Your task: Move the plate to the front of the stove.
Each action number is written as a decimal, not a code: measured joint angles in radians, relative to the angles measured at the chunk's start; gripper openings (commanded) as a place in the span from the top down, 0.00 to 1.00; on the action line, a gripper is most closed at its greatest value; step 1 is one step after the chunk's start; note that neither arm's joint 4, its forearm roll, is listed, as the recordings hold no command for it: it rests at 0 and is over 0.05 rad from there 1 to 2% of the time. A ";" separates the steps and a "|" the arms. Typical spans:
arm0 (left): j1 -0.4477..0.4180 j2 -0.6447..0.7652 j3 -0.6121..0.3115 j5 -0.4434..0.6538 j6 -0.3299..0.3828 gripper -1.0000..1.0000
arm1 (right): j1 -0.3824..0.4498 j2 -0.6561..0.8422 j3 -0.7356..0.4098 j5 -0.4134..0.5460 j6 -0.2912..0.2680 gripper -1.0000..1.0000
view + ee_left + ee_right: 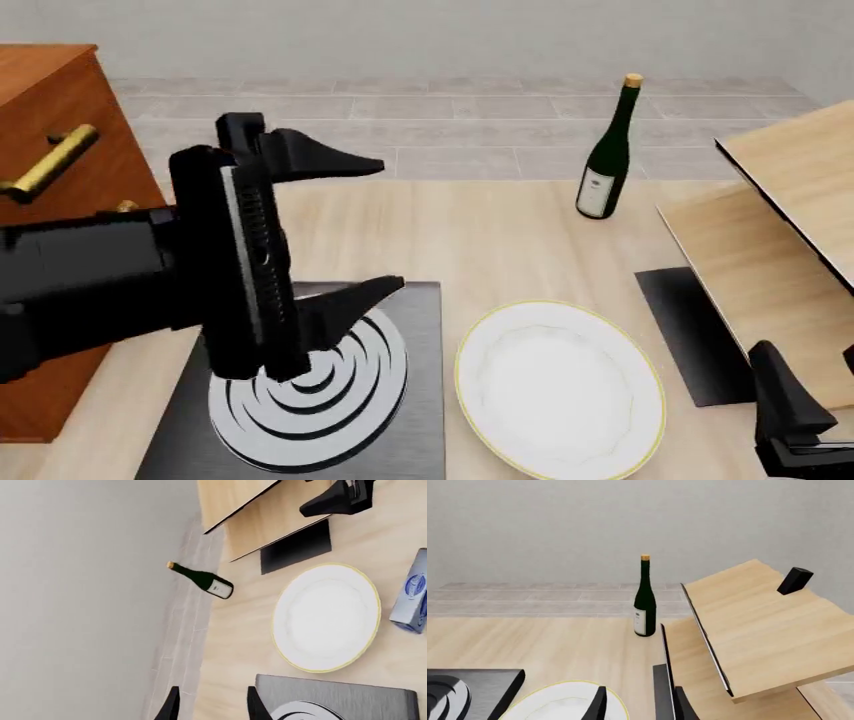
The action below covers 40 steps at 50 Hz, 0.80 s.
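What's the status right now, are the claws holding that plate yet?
Left gripper open, raised above the stove, empty. Right gripper open, empty. Plate flat on table beside the stove, untouched. Bottle well behind, not in the way.

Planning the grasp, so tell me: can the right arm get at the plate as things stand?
Probably yes. The plate lies bare beside the stove, nothing on it, and the right gripper hangs open near its rim.

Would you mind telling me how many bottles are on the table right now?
1. A single green wine bottle stands upright at the far edge of the table, beyond the plate and left of the tilted wooden boards. Others could be hidden behind the left arm.
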 measured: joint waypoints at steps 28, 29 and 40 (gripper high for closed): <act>-0.170 0.166 0.053 -0.060 0.084 0.00 | -0.001 0.000 0.000 0.000 0.000 0.00; -0.174 0.169 0.055 -0.061 0.086 0.00 | -0.001 0.000 0.000 0.000 0.000 0.00; -0.208 0.203 0.075 -0.073 0.105 0.00 | -0.001 0.000 0.000 0.000 0.000 0.00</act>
